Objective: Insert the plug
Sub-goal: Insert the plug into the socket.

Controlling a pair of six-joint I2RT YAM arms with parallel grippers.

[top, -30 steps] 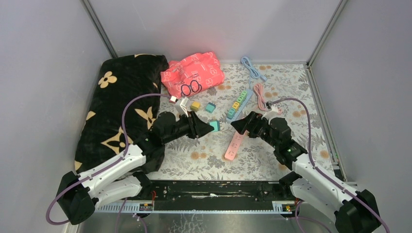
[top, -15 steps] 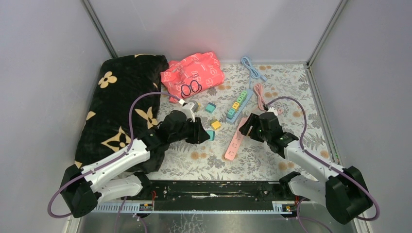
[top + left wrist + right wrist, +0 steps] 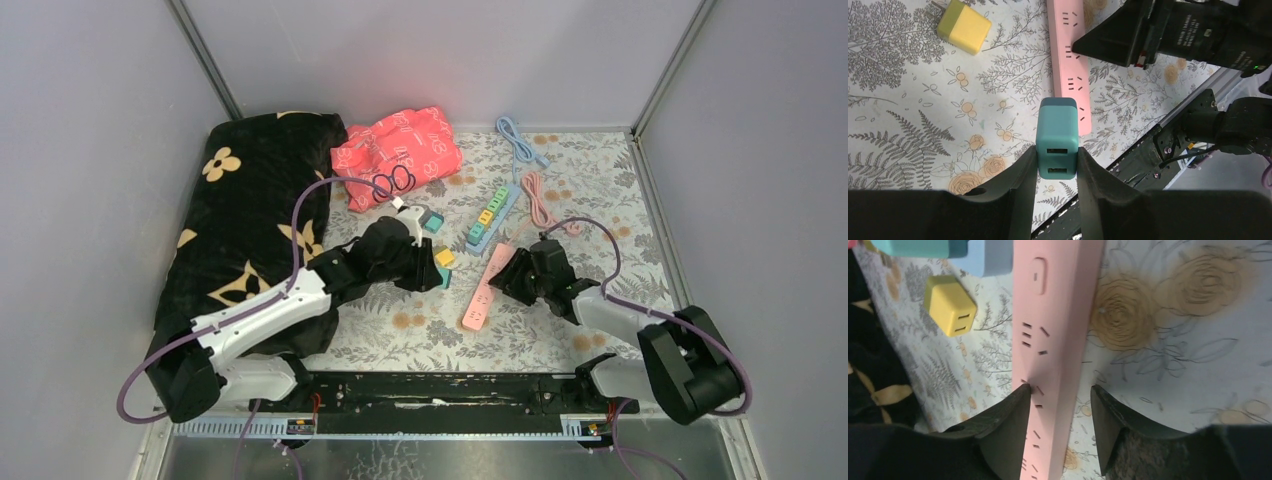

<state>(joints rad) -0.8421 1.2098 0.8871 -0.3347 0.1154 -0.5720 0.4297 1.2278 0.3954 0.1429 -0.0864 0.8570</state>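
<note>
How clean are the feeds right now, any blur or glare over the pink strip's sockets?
Top external: even light, no glare, and the pink power strip's slots are small but visible. Left wrist: sharp, slots clear beyond the teal adapter. Right wrist: slightly soft close-up, slots readable, fingers dark silhouettes.

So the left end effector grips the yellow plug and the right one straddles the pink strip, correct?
No: the left end effector grips the teal plug, as the left wrist view shows. The right end effector does straddle the pink strip.
</note>
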